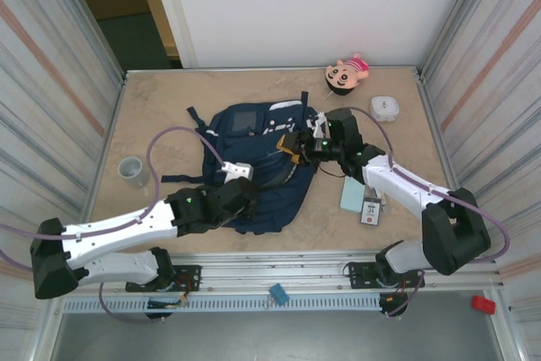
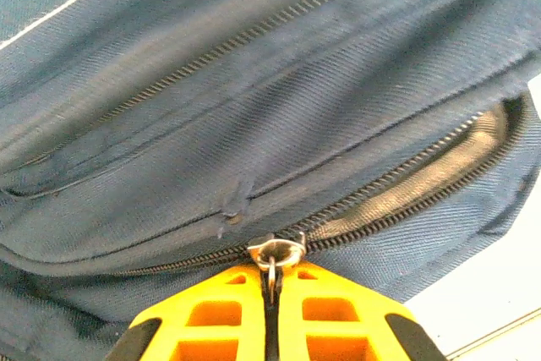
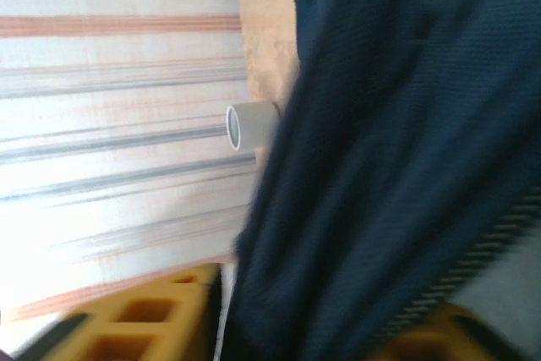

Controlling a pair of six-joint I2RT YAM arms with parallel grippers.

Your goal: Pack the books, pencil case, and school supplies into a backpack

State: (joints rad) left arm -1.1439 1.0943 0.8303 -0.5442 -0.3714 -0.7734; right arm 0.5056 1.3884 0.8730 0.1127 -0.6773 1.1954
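Grey cup (image 1: 133,170) stands left on the table (image 1: 169,107), then the left gripper (image 2: 272,287) pinched tight on the zipper pull (image 2: 275,253) of the navy backpack (image 1: 262,200) mid-table, the right gripper (image 1: 294,146) partly open at its fabric, the teal pencil case (image 1: 352,195) and white pack (image 1: 371,209) lying right.

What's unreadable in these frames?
- Backpack contents: left wrist view, the unzipped gap shows just tan lining.
- Right gripper grasp: right wrist view, motion blur, and navy fabric covers the space between its fingers.
- White pack print: top view, too small to read.
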